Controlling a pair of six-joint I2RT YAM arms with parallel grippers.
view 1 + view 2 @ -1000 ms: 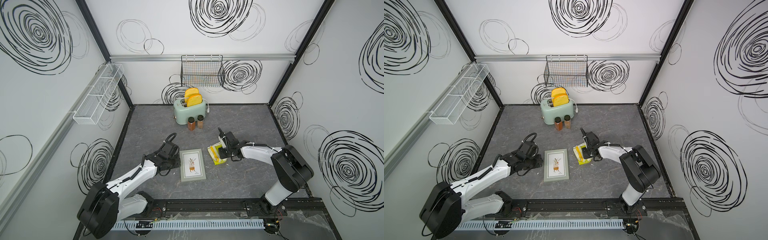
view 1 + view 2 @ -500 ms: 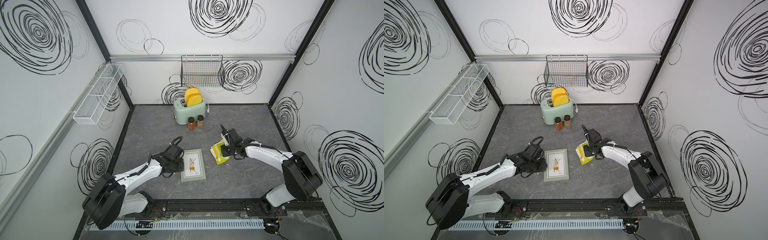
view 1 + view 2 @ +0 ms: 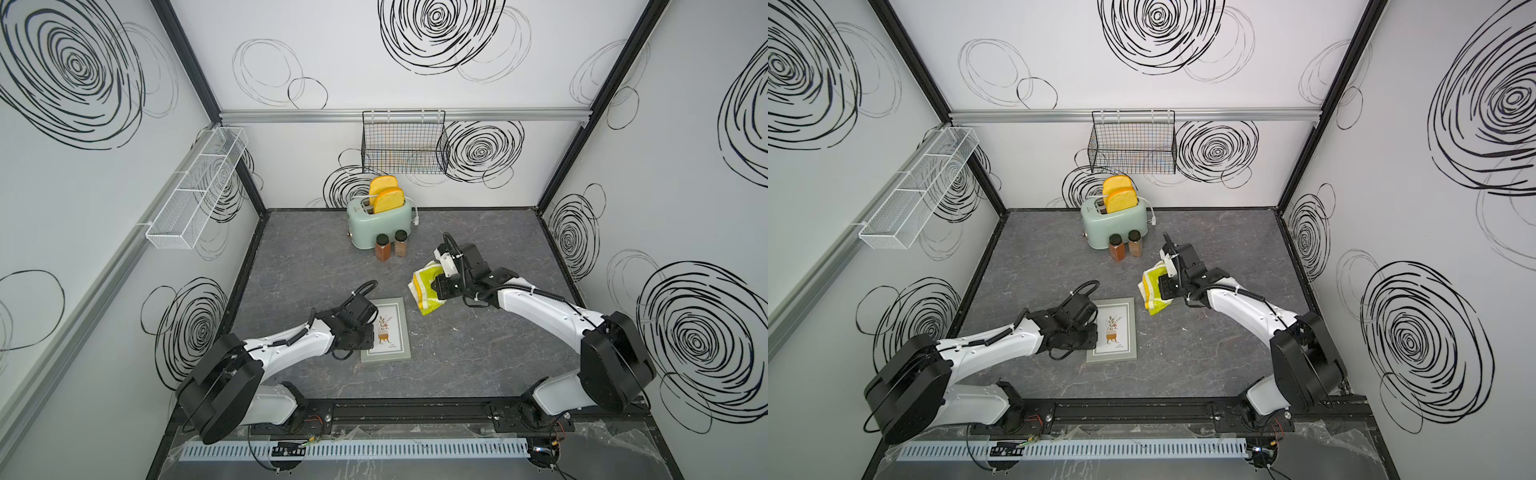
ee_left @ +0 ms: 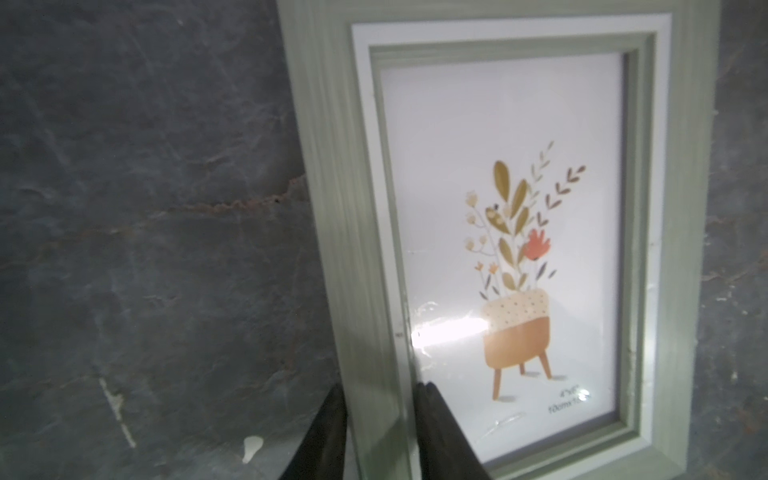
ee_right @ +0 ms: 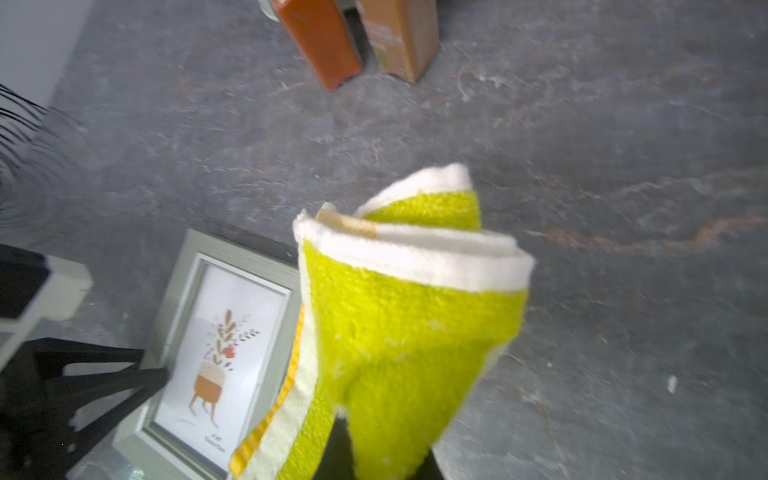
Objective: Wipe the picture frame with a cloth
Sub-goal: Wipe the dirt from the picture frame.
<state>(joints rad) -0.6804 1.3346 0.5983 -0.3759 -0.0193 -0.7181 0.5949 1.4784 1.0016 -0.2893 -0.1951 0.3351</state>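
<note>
While R pincer (image 3: 437, 287) clamps cloth (image 3: 422, 286) near picture frame (image 3: 390, 332), L pincer (image 4: 380, 399) straddles frame's edge; grip unclear.

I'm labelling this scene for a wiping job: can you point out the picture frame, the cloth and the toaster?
picture frame (image 3: 392, 332), in a top view, on the white print.
cloth (image 5: 415, 324), right wrist view, on its lime face.
toaster (image 3: 380, 226), in a top view, on its mint front.

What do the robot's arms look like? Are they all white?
Not all. The left arm and right arm are smooth white tubes joined by chunky black round joints. Curly black cables run along them, and the left one ends in thin, pointed black fingers.
</note>
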